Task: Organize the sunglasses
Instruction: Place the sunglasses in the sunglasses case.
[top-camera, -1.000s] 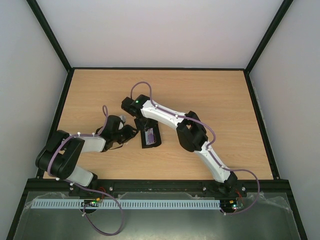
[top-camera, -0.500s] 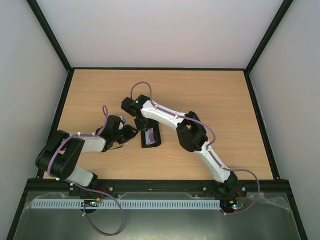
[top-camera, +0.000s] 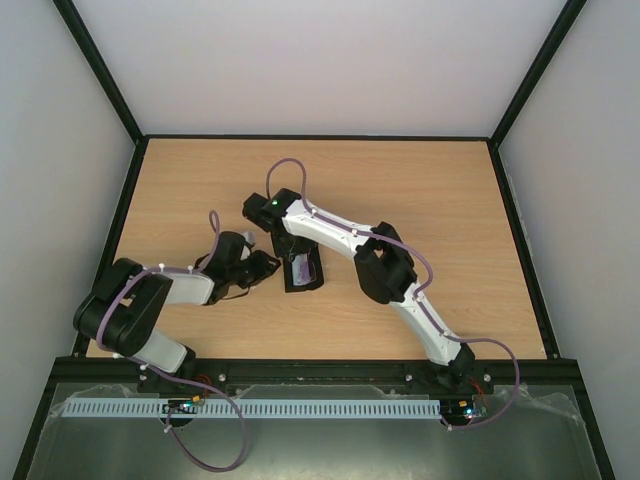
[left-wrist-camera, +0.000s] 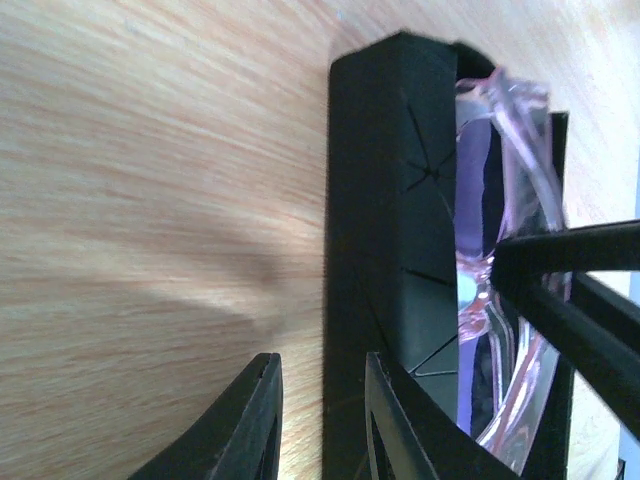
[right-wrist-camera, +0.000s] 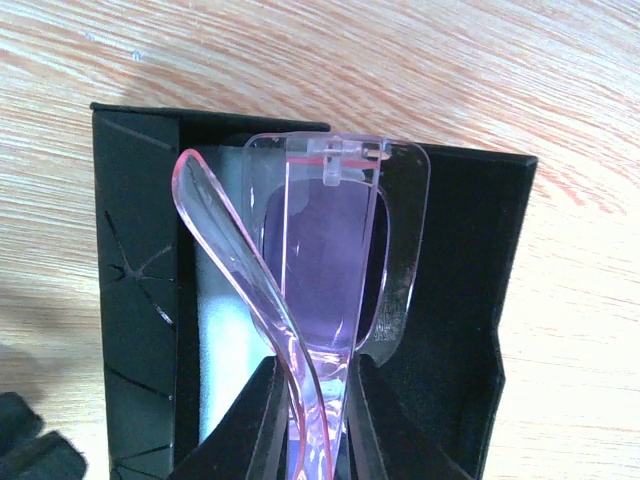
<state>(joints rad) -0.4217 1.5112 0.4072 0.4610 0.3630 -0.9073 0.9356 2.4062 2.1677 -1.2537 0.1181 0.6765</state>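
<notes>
The pink translucent sunglasses (right-wrist-camera: 330, 250) stand folded inside the open black case (right-wrist-camera: 455, 300), lens up, over a light blue cloth (right-wrist-camera: 222, 340) that lies in the case. My right gripper (right-wrist-camera: 312, 372) is shut on the lower end of the sunglasses and holds them in the case. In the top view the case (top-camera: 303, 284) lies at the table's middle left, with the right gripper (top-camera: 296, 258) above it. My left gripper (left-wrist-camera: 322, 400) is slightly open at the case's left wall (left-wrist-camera: 390, 200). Its right finger overlaps the wall and its left finger is on the wood side.
The wooden table (top-camera: 430, 200) is bounded by black rails and grey walls. The right arm (top-camera: 385, 265) crosses diagonally from the near right. The right gripper's dark fingers (left-wrist-camera: 570, 262) show at the right of the left wrist view.
My left gripper has shifted slightly right toward the case. My right gripper and the sunglasses have moved slightly in the case.
</notes>
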